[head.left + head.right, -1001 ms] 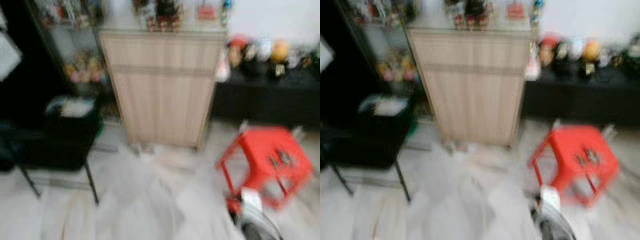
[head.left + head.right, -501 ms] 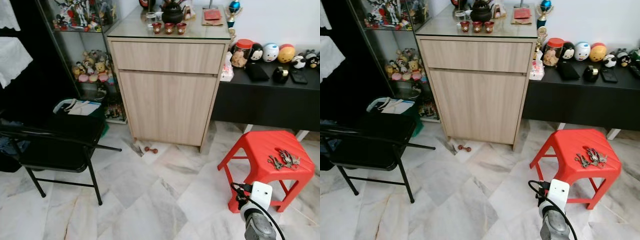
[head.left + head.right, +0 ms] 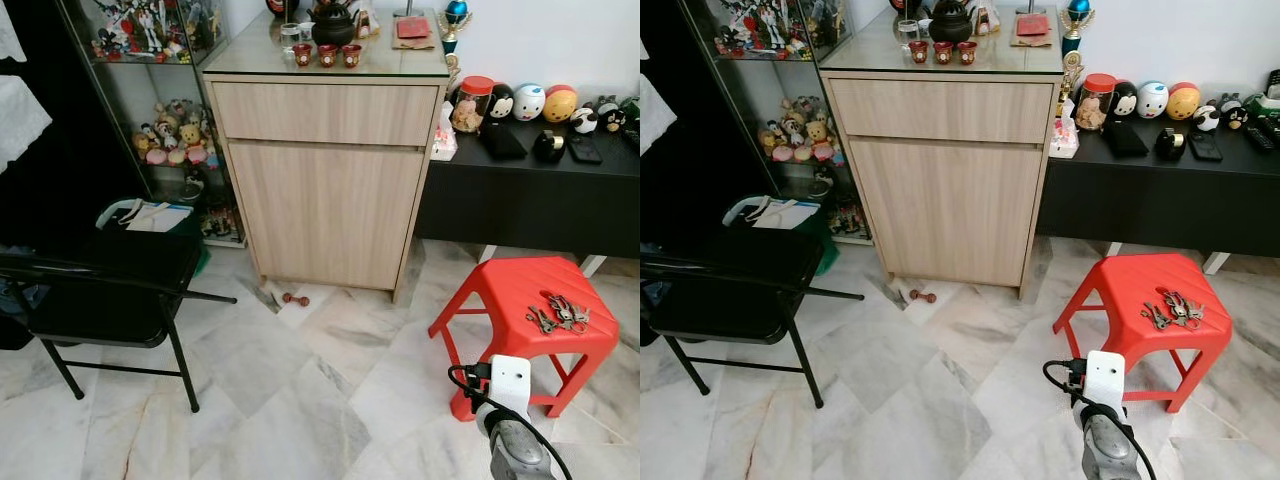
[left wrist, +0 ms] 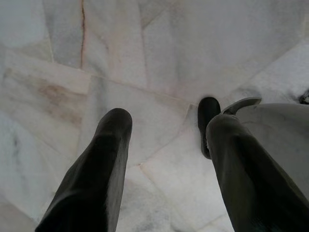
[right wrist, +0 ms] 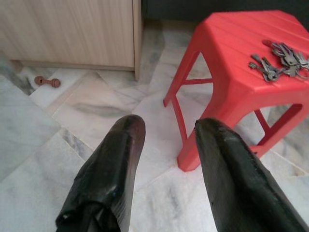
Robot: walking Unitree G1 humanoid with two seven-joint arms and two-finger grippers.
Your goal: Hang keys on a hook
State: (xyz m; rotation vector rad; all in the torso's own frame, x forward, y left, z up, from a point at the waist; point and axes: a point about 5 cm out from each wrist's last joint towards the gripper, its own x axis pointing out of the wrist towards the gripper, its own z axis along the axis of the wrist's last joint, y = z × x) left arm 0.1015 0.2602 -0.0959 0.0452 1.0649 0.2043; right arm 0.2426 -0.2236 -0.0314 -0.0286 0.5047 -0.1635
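Left eye view takes in a marble floor (image 3: pixel 270 400) with a wooden cabinet (image 3: pixel 330 170) against the wall, a black folding chair (image 3: pixel 100 290) on the robot's left, a low black desk (image 3: pixel 530 200) carrying round figurines, and a red plastic stool (image 3: pixel 520 310) on the robot's right. The keys (image 3: pixel 558 314) lie in a loose heap on the stool's seat, toward its far right side; a hook with a black base shows by the left gripper's right finger.

The bunch is probably light, hard metal that splays and slides on smooth plastic. The ring or the thickest cluster looks the surest hold, pinched from above, since single blades would likely swing or slip.

The right gripper (image 5: pixel 166 140) is above the floor, near the stool's front leg, well short of the keys, fingers moderately apart and holding nothing. The left gripper (image 4: pixel 166 130) points at the floor, fingers likewise spread and empty.
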